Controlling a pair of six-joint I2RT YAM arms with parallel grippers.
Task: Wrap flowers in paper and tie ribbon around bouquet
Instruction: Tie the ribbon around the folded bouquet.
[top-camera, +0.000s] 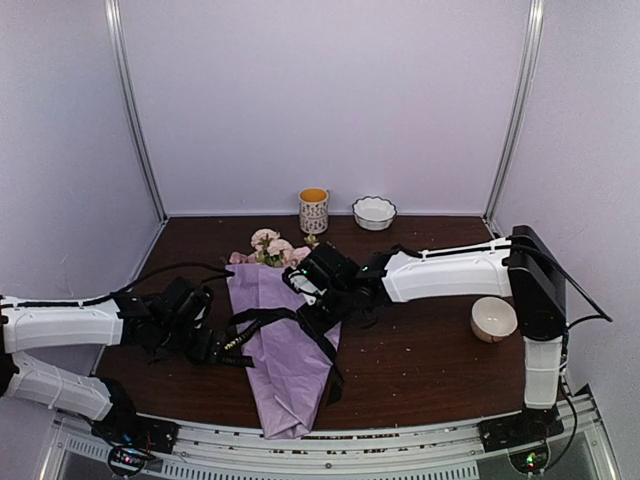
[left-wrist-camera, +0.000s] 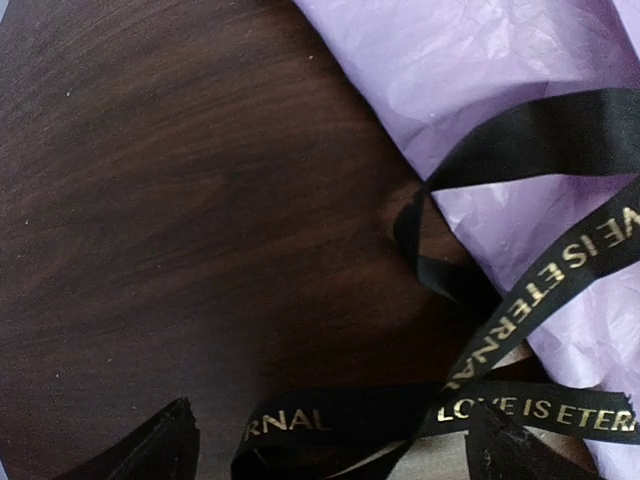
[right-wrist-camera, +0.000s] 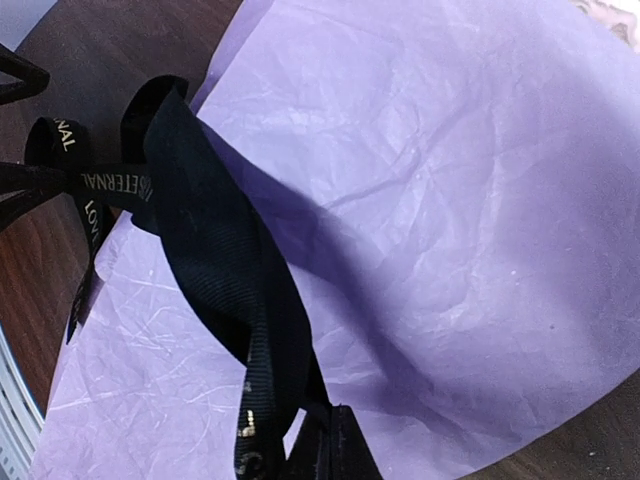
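Black ribbon (left-wrist-camera: 540, 410) reads "LOVE IS ETERNAL" in gold lettering.

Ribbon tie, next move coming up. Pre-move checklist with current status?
1. Left gripper open, ribbon lying between its fingers: ok.
2. Right gripper shut on ribbon: ok.
3. Paper wrapped round flowers, heads out: ok.
4. Ribbon crosses the paper: ok.
5. Knot made: cannot tell.
6. Cup apart from flowers: ok.
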